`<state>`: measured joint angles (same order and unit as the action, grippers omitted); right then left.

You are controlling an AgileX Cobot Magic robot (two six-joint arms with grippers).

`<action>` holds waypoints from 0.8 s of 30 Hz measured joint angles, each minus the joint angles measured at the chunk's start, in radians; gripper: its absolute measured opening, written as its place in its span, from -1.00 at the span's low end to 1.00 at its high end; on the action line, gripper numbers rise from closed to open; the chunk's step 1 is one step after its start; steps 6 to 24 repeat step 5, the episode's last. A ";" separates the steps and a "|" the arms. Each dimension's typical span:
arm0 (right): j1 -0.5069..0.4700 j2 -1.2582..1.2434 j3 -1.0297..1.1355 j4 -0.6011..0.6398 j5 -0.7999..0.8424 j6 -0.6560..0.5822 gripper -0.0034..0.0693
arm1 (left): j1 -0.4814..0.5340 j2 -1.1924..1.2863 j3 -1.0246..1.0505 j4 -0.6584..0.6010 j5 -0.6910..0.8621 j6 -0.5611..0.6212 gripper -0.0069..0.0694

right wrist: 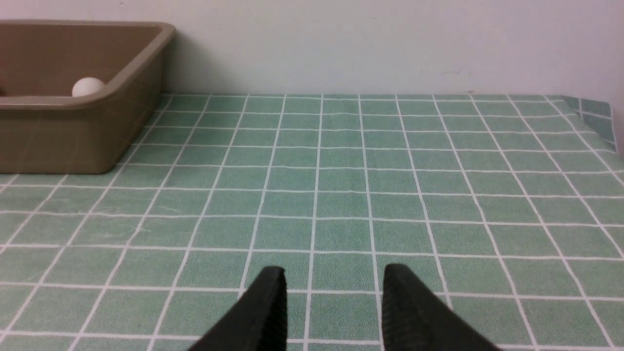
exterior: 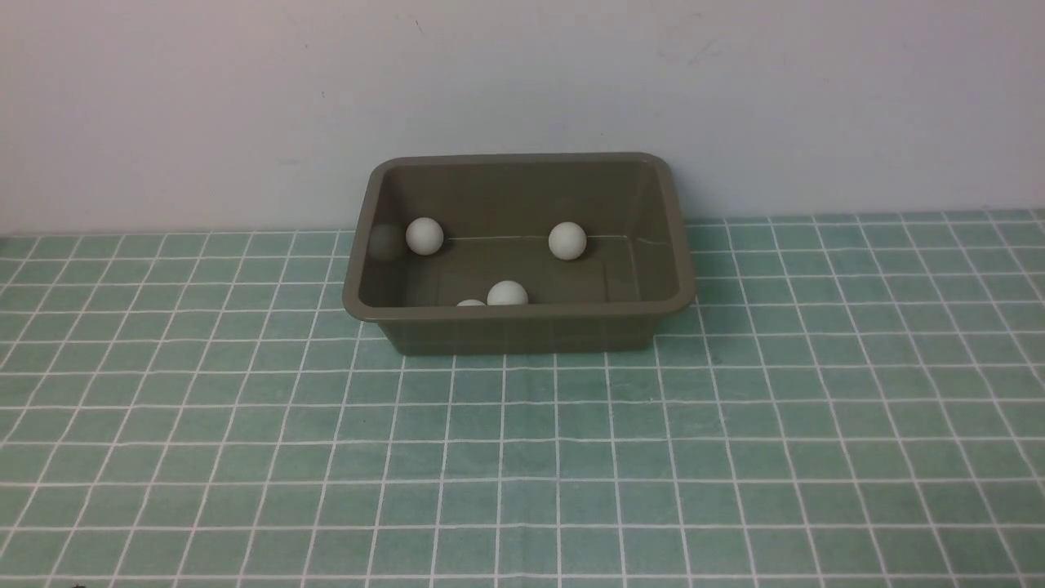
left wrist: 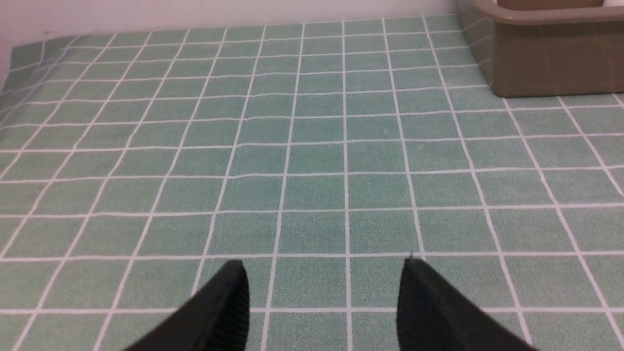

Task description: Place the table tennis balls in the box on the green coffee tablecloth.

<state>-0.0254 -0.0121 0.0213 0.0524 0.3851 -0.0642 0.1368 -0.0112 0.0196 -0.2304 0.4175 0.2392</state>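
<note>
The olive-brown box [exterior: 522, 312] stands on the green coffee tablecloth [exterior: 522, 457] near the back wall. Several white table tennis balls lie inside it: one at the back left [exterior: 424, 235], one at the back right [exterior: 567, 241], and two by the front wall [exterior: 507, 293], partly hidden by the rim. Neither arm shows in the front view. My left gripper [left wrist: 324, 265] hovers open over bare cloth, with a corner of the box [left wrist: 551, 63] well ahead of it. My right gripper [right wrist: 335, 269] is also open and empty, and its view holds the box [right wrist: 73, 131] with one ball [right wrist: 87, 87] inside.
A pale wall [exterior: 522, 82] rises right behind the box. The cloth's far corner edge [right wrist: 592, 114] shows in the right wrist view, and its other far edge [left wrist: 19, 53] in the left wrist view.
</note>
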 joint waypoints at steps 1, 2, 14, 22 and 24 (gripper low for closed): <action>0.000 0.000 0.000 0.000 0.000 0.000 -0.19 | 0.000 0.000 0.000 0.000 0.000 0.000 0.16; 0.000 0.000 0.000 0.000 0.000 0.000 -0.19 | 0.000 0.000 0.000 0.000 0.000 0.000 0.16; 0.000 0.000 0.000 0.000 0.000 0.000 -0.19 | 0.000 0.000 0.000 0.000 0.000 0.000 0.16; 0.000 0.000 0.000 0.000 0.000 0.000 -0.19 | 0.000 0.000 0.000 0.000 0.000 0.000 0.16; 0.000 0.000 0.000 0.000 0.000 0.000 -0.19 | 0.000 0.000 0.000 0.000 0.000 0.000 0.16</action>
